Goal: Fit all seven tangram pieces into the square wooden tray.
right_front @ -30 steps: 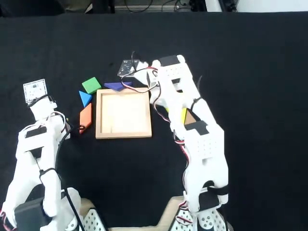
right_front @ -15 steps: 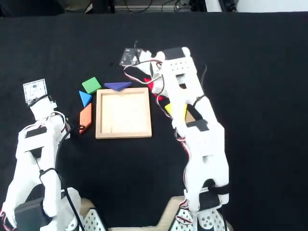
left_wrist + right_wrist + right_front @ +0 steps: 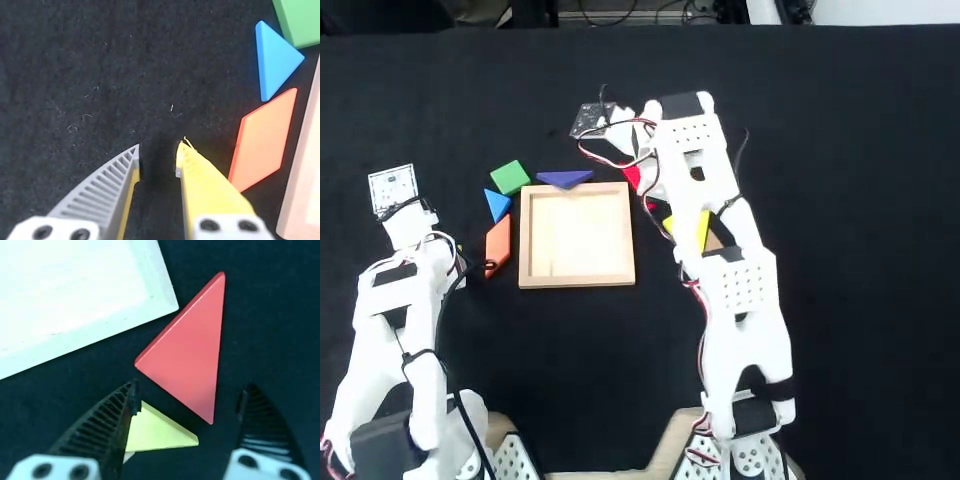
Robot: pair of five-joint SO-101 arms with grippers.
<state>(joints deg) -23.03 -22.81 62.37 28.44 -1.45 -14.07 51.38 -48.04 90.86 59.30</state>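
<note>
Beside the tray's far right corner, the right claw (image 3: 191, 387) hangs wide open over the red triangle (image 3: 190, 360), with one jaw on each side of it and nothing held. The yellow triangle (image 3: 157, 432) lies just beside the red one, close under one jaw. The tray (image 3: 578, 283) sits mid-tabletop (image 3: 840, 150) with no piece in it, so the task looks barely begun.

The purple triangle (image 3: 564, 179) lies along the tray's far edge. The green square (image 3: 509, 177), blue triangle (image 3: 497, 204) and orange piece (image 3: 497, 243) sit at its left side. A brown piece (image 3: 717, 243) peeks out beside the right arm.

The left claw (image 3: 159, 146) is over bare cloth near the orange piece, its jaws only narrowly apart and empty.

The step in hand seems to be picking up the red triangle. The next move calls for lowering squarely, closing on its flat edges without nudging the yellow one, then carrying it over the rim into a corner.
</note>
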